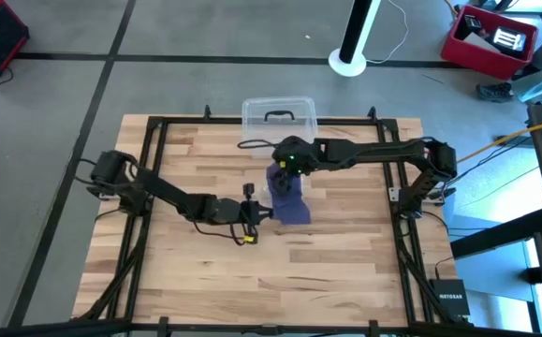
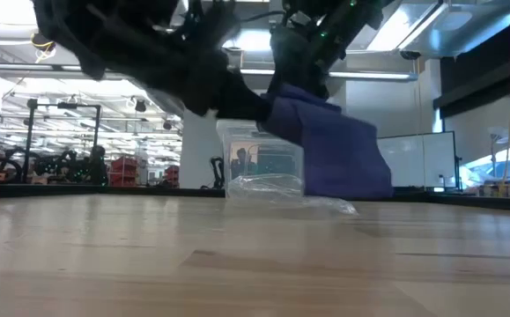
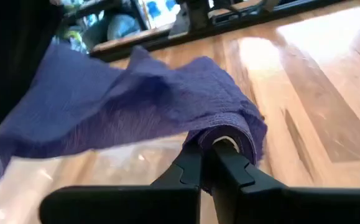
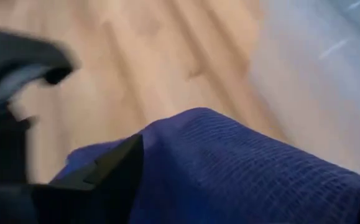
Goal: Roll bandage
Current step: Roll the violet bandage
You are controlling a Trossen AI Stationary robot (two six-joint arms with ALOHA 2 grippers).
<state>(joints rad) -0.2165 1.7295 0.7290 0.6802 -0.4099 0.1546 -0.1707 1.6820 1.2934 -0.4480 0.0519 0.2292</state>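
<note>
At table centre: bandage (image 1: 289,198) lifted, rolled end clamped in left claw (image 3: 212,163) | right claw (image 1: 285,171) above strip, fingers apart | writing: NETGEAR on black box (image 1: 450,296) | surface: pale wood-plank table (image 1: 327,271) | room: grey floor, red bin (image 1: 488,39)

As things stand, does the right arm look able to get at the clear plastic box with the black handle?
Probably yes: the right gripper hangs open over the bandage, just in front of the clear plastic box, with nothing between them.
</note>
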